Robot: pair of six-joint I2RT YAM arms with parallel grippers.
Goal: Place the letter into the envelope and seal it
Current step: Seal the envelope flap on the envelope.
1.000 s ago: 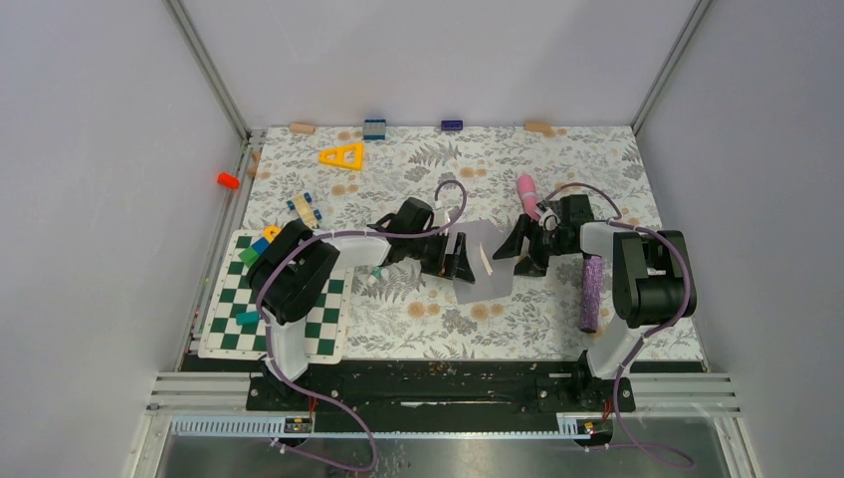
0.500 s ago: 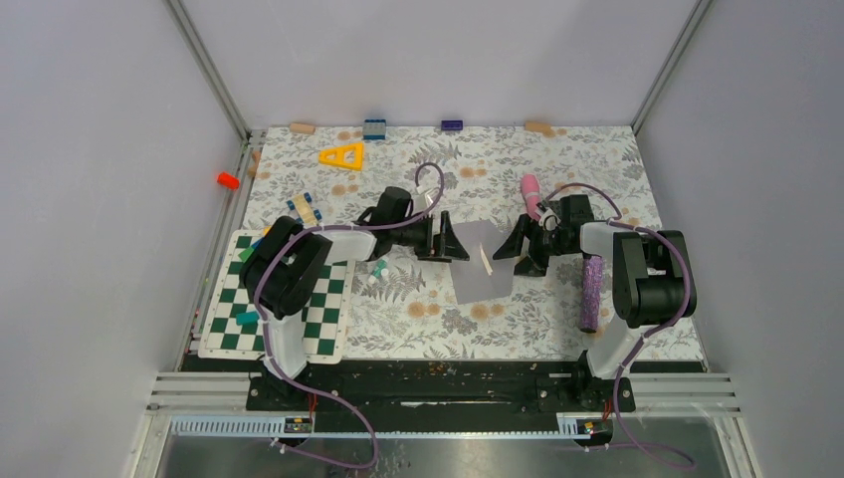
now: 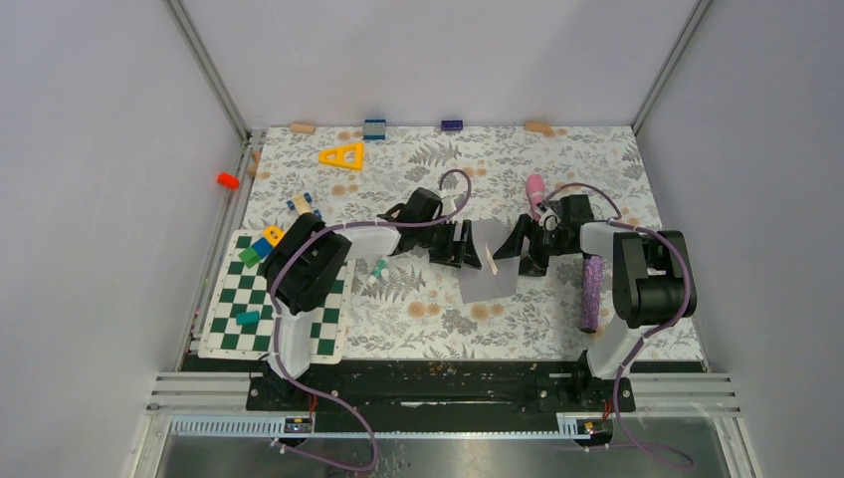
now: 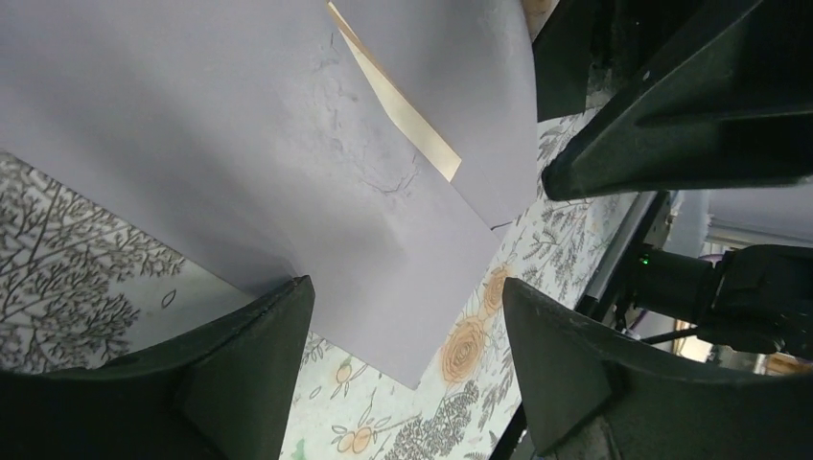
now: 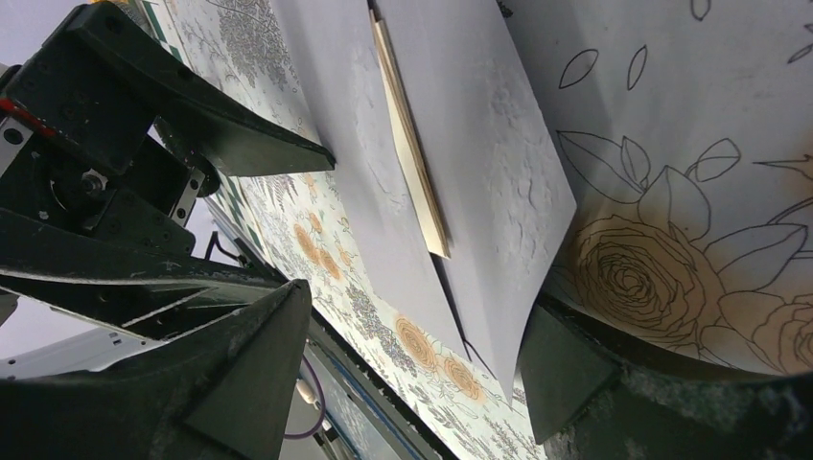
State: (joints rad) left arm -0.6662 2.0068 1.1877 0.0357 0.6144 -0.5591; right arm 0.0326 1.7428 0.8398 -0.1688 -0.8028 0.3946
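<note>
**Letter not quite home, and two ways to spoil it**

**Top view.** The envelope point(image 3: 486, 274) lies about the middle of the table point(image 3: 418, 324), well clear of every edge. The letter point(image 3: 488, 261) shows only as a thin tan sliver across it. My left gripper point(image 3: 460, 245) stands at the envelope's left side and my right gripper point(image 3: 520, 251) at its right side, both spread and holding nothing. My worry is that closing in from both sides at once would buckle the paper between us. It could also skid toward the near edge, since nothing pins it down.

Compared with half a second ago, my left gripper has shifted slightly at the envelope's left side and its jaws have narrowed a little. A second ago it sat further toward the near edge. My right gripper has barely shifted.

**Left wrist.** My left gripper's point(image 4: 407, 292) jaws are released, one fingertip at the envelope's point(image 4: 230, 144) border. The letter point(image 4: 398, 101) peeks out as a tan strip. If I fold the flap now, I think I'd crease that strip or seal over it.

**Right wrist.** My right gripper point(image 5: 417, 307) is also released, straddling the envelope's point(image 5: 499, 163) corner, with the letter point(image 5: 412, 144) edge exposed. A careless nudge here could draw the sheet back out.
</note>
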